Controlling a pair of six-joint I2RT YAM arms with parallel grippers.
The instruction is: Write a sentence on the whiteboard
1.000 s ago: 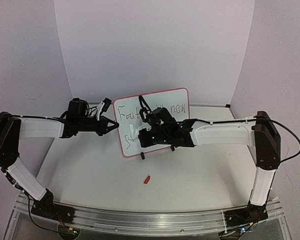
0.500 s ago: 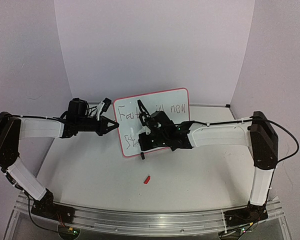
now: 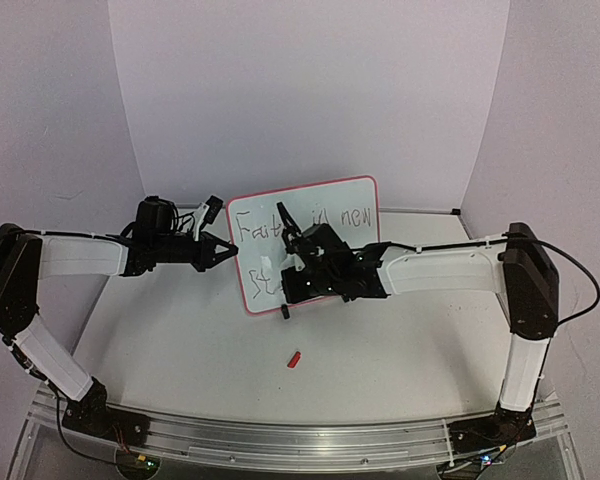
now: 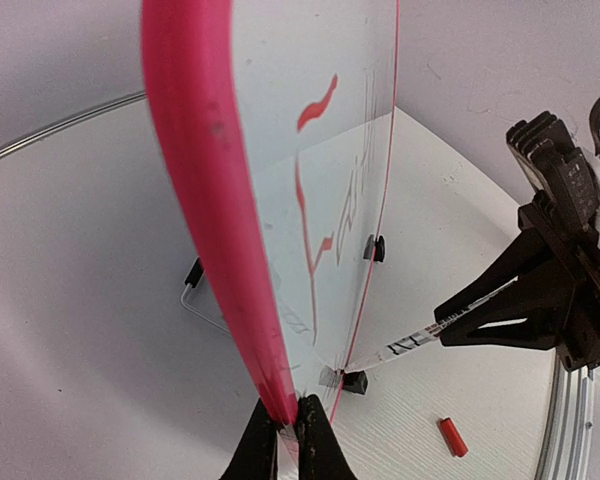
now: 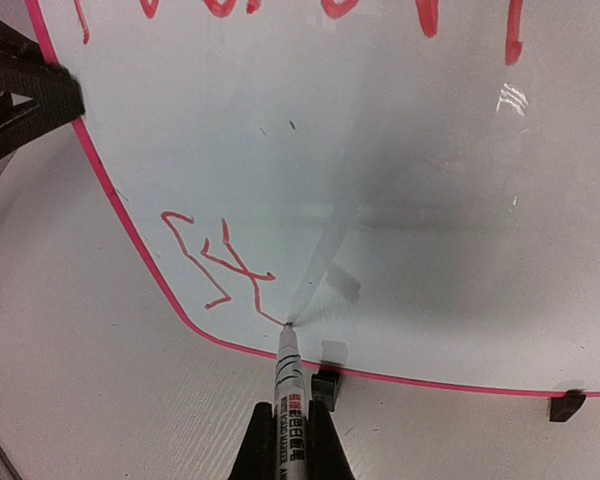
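Top: the whiteboard stands mid-tabletop. The right end effector has slid a little left, so the sentence grows.
Left wrist: the left end effector pinches its red rim.
Right wrist: it squeezes the marker, tip on board.

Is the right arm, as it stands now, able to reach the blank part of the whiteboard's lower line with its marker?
Probably yes. The marker in the right gripper has its tip on the whiteboard beside that bare stretch, and the left gripper clamps the left rim, out of the way.
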